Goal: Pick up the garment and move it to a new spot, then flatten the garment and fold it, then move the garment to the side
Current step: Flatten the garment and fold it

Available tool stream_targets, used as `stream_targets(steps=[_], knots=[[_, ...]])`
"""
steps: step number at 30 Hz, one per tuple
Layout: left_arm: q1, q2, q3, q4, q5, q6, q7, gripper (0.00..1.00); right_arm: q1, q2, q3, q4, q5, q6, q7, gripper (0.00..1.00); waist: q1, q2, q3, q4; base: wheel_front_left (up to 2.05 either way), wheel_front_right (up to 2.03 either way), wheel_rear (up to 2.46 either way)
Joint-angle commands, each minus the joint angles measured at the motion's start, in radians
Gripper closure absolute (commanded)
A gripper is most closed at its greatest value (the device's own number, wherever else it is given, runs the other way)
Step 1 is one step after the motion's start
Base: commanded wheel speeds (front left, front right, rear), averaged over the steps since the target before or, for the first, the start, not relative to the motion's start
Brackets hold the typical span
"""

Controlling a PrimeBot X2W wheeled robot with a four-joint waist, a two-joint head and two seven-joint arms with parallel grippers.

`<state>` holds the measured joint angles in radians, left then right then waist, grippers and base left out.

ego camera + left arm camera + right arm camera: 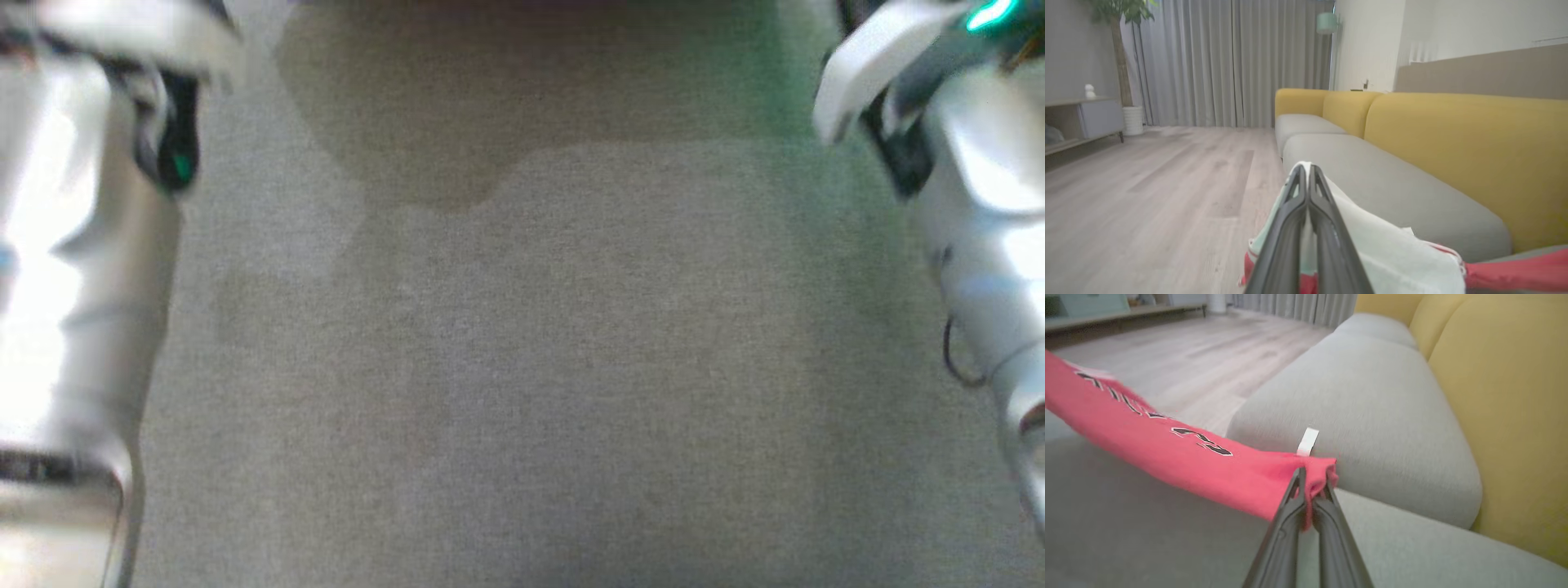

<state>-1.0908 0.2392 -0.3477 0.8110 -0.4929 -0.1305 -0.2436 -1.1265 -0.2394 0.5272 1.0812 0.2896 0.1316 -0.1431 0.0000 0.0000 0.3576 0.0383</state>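
As the left end effector (1307, 169) pinches a pale, red-trimmed edge and the right end effector (1312, 475) a red corner, the garment (1167, 445) hangs stretched between them over the near grey sofa seat (1372, 396). It is probably mid-carry, so the next move calls for lowering it flat.

My head camera looks straight down, close onto the grey seat cushion (522, 367), with the left forearm (73, 286) and right forearm (988, 245) framing its edges. My left wrist camera sits low and faces level along the sofa (1392, 183), past the left gripper (1307, 168) toward the curtains (1229, 61), with the wooden floor (1147, 196) to its left and the yellow backrest (1453, 143) to its right. My right wrist camera tilts down past the right gripper (1313, 475) over the sofa's grey cushions. Both wrist views share seats, backrest, floor and the garment (1167, 449).
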Motion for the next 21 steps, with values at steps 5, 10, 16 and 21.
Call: stream_targets(steps=[5,10,16,21], knots=[[0.143,0.156,-0.103,-0.124,-0.055,0.000,-0.004,1.00,0.095,-0.050,0.151,-0.067,0.125,-0.001,0.061,1.00,0.0000,0.0000,-0.070,-0.010,0.00,0.00,0.00],[0.317,0.240,-0.194,-0.231,-0.133,0.000,0.039,1.00,0.197,-0.128,0.283,-0.157,0.255,-0.001,0.124,1.00,0.0000,0.0000,-0.148,-0.009,0.00,0.00,0.00],[0.474,0.340,-0.233,-0.395,-0.271,0.000,0.140,1.00,0.271,-0.205,0.392,-0.262,0.356,-0.001,0.148,1.00,0.0000,0.0000,-0.225,-0.019,0.00,0.00,0.00],[0.592,0.400,-0.236,-0.515,-0.323,0.016,0.209,1.00,0.323,-0.249,0.443,-0.319,0.425,-0.001,0.169,1.00,0.0000,0.0000,-0.285,-0.028,0.00,0.00,0.00]])
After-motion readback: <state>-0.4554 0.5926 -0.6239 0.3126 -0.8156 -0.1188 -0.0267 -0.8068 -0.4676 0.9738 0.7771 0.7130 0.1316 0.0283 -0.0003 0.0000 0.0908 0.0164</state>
